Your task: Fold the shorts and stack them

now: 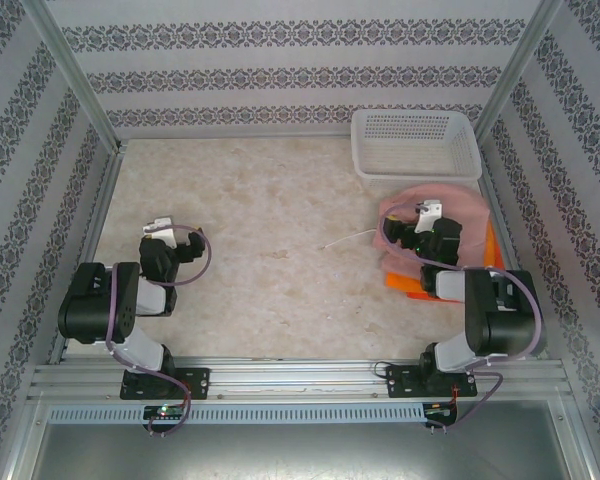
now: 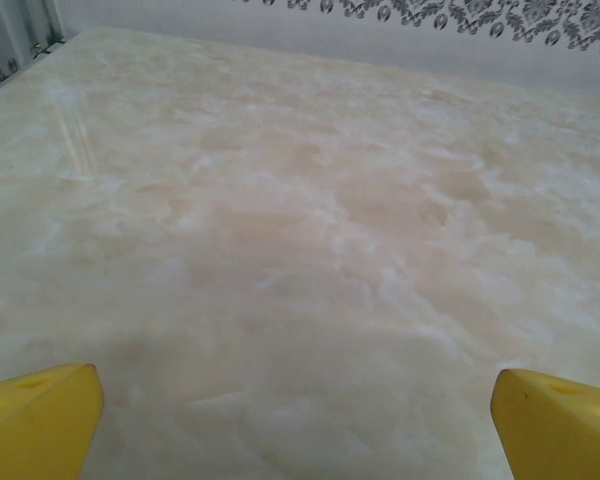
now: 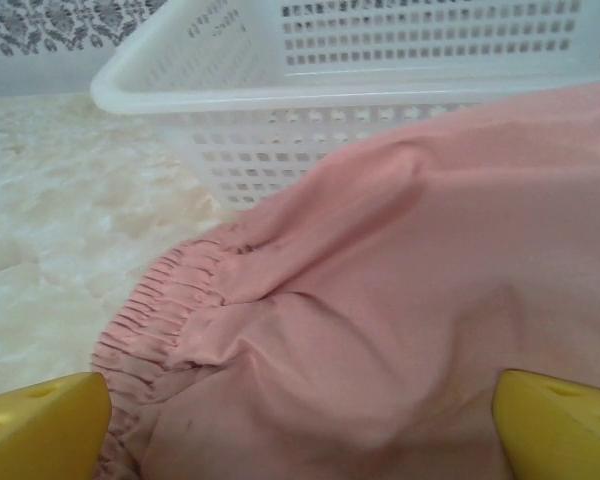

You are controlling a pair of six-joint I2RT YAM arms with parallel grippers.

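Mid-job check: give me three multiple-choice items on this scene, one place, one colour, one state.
1. Where is the white basket? A near left; B far right; C centre.
2. Which colour lies topmost below the right gripper? A orange; B pink; C white.
3. The left gripper is: A open over bare table; B shut on cloth; C inside the basket.
Answers: 1 B, it stands in the far right corner. 2 B, the pink shorts lie over the orange shorts. 3 A, its jaws stand wide apart, nothing between.
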